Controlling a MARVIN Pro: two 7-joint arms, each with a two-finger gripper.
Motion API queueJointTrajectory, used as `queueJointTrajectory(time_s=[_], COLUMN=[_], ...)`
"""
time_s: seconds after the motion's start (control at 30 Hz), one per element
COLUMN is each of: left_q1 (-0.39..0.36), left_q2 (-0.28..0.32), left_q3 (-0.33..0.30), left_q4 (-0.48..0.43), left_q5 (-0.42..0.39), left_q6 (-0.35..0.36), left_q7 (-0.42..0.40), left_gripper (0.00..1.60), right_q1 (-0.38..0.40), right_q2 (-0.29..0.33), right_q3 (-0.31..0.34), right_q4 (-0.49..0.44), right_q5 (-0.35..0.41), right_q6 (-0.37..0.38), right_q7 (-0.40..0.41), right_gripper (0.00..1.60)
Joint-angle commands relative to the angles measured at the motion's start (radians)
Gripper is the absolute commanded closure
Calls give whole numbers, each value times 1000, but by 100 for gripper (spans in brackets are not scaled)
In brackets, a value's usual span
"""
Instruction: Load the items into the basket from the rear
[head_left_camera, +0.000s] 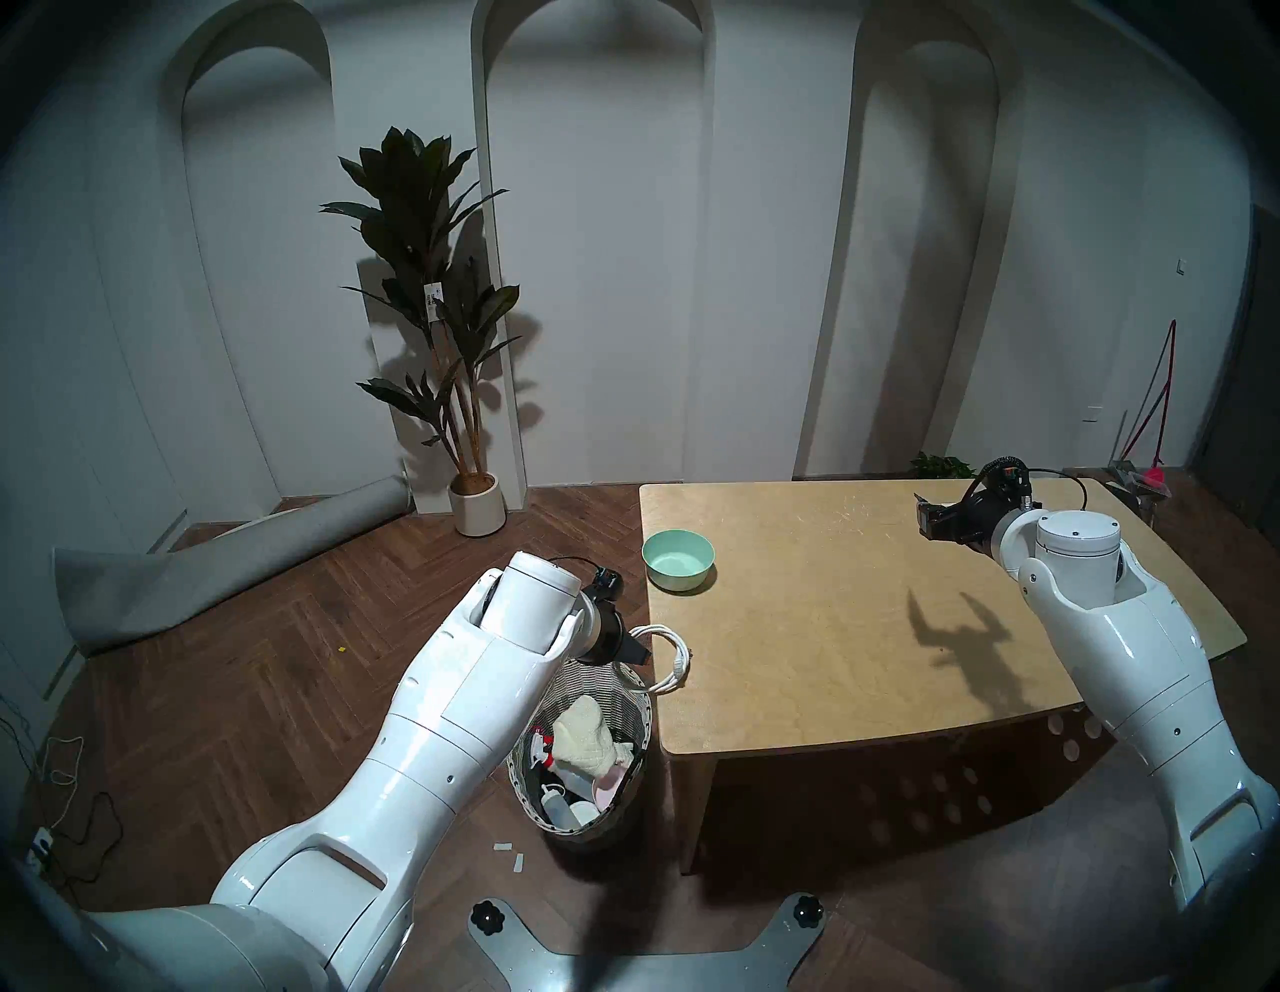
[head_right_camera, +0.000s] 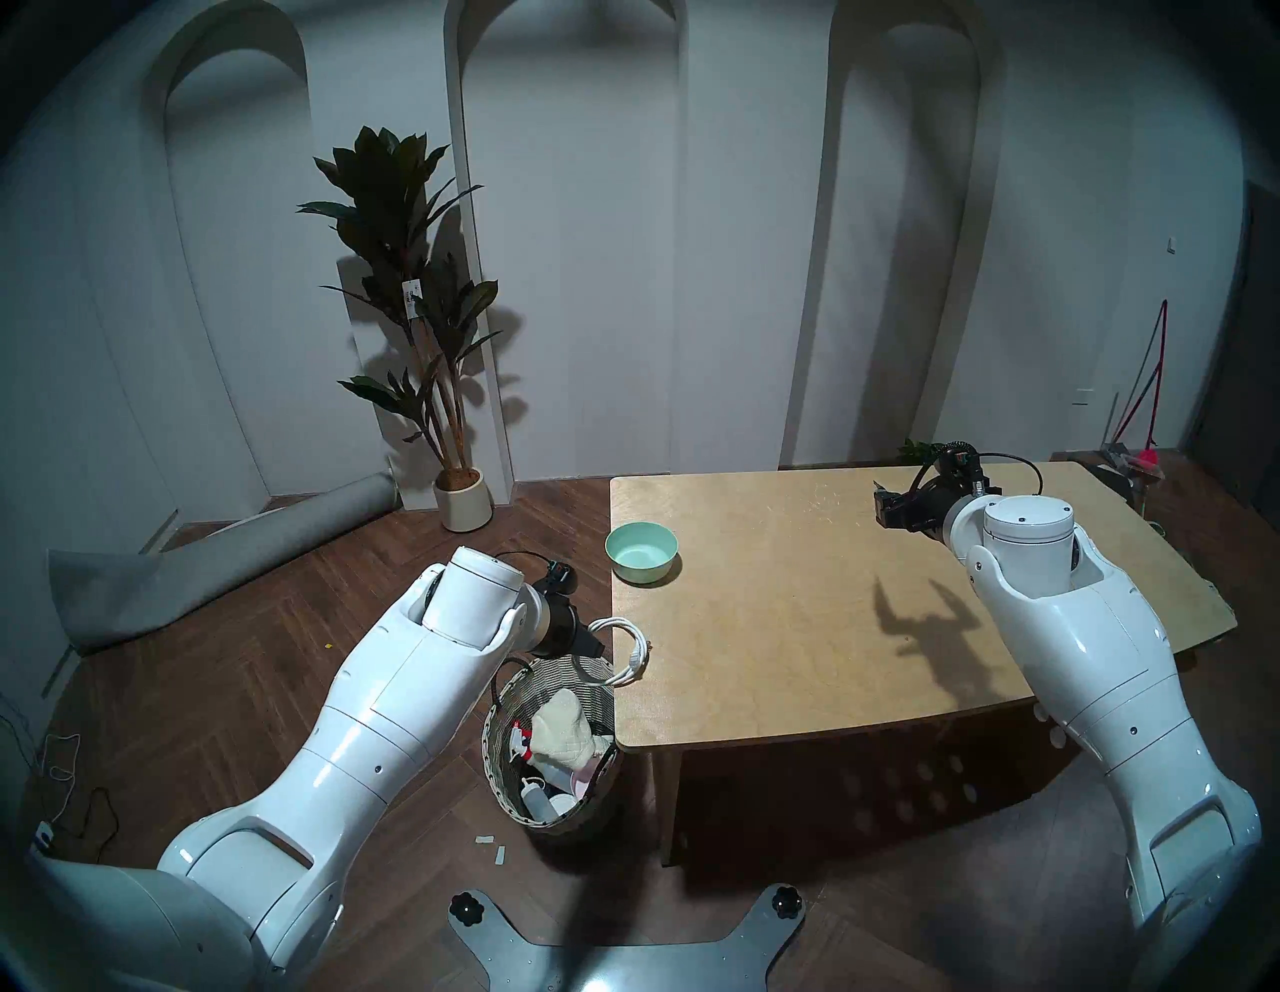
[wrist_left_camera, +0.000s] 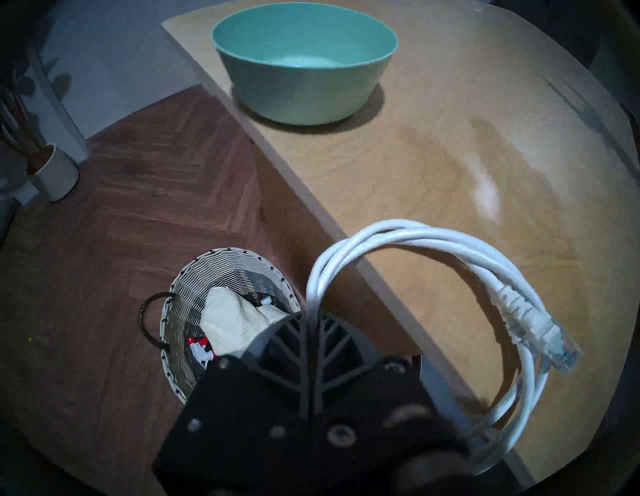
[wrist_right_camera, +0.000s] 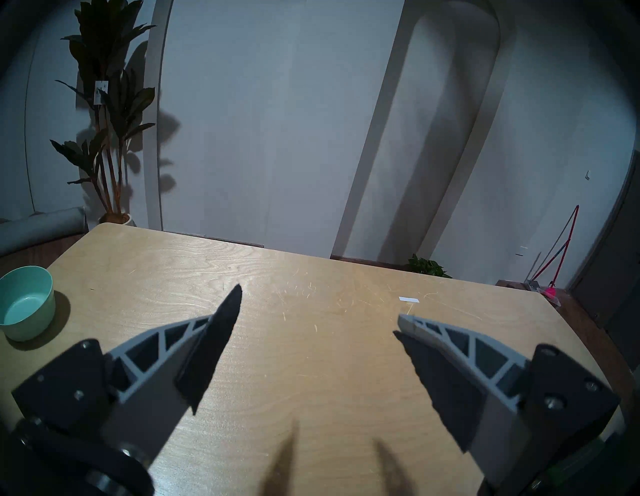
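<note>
Left gripper (wrist_left_camera: 310, 320): jaws pressed together on a strand of the white cable coil (wrist_left_camera: 450, 249), held level with the tabletop just beside the table's left edge, with the wicker basket just below it on the floor.
White cable coil: several loops of white network cable hang out to the right of the fingers, over the tabletop; the clear plug end (wrist_left_camera: 562, 353) points down and outward. In the head view the coil (head_left_camera: 668, 654) straddles the table edge and the basket's rim.
Wicker basket (head_left_camera: 641, 738): round, grey-and-white weave with a pale rim, standing on the herringbone floor tight against the table's near left corner; one dark loop handle (wrist_left_camera: 149, 322) shows on its outer side.
Cream waffle-knit cloth (head_left_camera: 585, 745): already inside the basket, lying on top of other small white, pink and red things that I cannot make out properly.
Mint-green bowl (head_left_camera: 677, 560): upright and empty on the wooden table (head_left_camera: 831, 623), close to its left edge, farther back than the coil and well apart from it.
Right gripper (wrist_right_camera: 317, 311): jaws wide apart with nothing between them, held above the table's far right part, well away from the bowl.
Potted plant (head_left_camera: 443, 291): tall, dark leaves, in a white pot (head_left_camera: 478, 504) by the wall behind the table's left corner.
Rolled grey mat (head_left_camera: 228, 554): lying on the floor to the left of the pot.
</note>
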Motion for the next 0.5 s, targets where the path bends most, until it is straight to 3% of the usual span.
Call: queueJointTrajectory(time_s=[0.0,0.2,0.47], left_q1=[-15,-27,-55], left_q2=[14,36,55], left_q3=[-43,-72,-117], left_q4=[-6,7,109], left_q5=[-7,-6,5], left_q6=[-21,-34,-101], left_q7=[11,16,63], left_gripper=[160,160,160], right_q1=[34,49,57], right_q2=[-7,-17,-28], right_q3=[-11,-29,-42], right_q4=[-22,-26,-43], right_q5=[-14,-22,-27], right_q6=[-7,-4,1], right_q7=[-6,-11,-19], right_gripper=[0,0,0])
